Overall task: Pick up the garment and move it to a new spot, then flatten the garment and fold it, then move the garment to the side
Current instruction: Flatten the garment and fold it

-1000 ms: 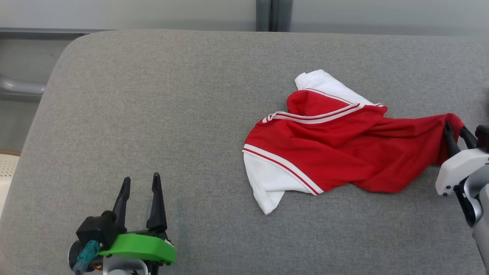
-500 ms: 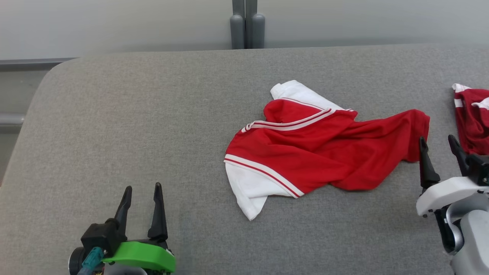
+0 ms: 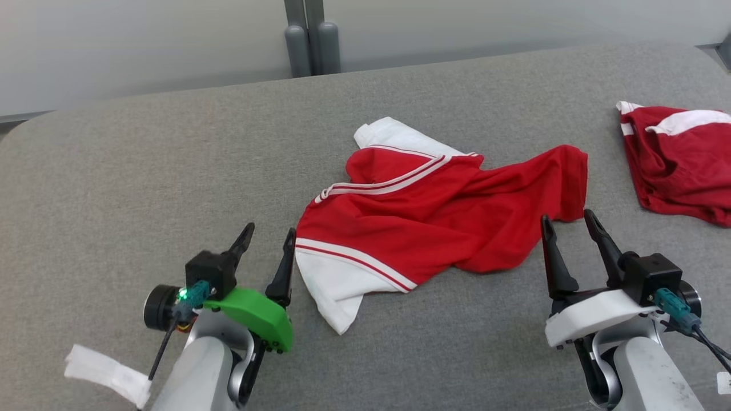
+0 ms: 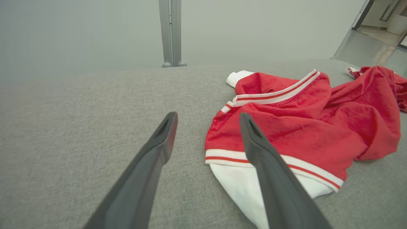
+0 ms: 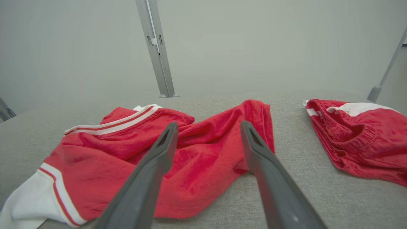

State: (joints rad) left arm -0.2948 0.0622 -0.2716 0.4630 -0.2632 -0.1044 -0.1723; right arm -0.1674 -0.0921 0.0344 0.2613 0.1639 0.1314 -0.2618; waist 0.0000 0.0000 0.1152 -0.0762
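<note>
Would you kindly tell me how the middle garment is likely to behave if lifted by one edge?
Probably floppy: the garment lies in soft crumpled folds, so it should hang from the grip. Likely light, as the thin cloth wrinkles freely. Pushed on the grey cushion, it would probably bunch rather than slide.

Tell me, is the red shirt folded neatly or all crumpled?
Crumpled. The red shirt lies bunched and wrinkled on the grey surface, not folded.
</note>
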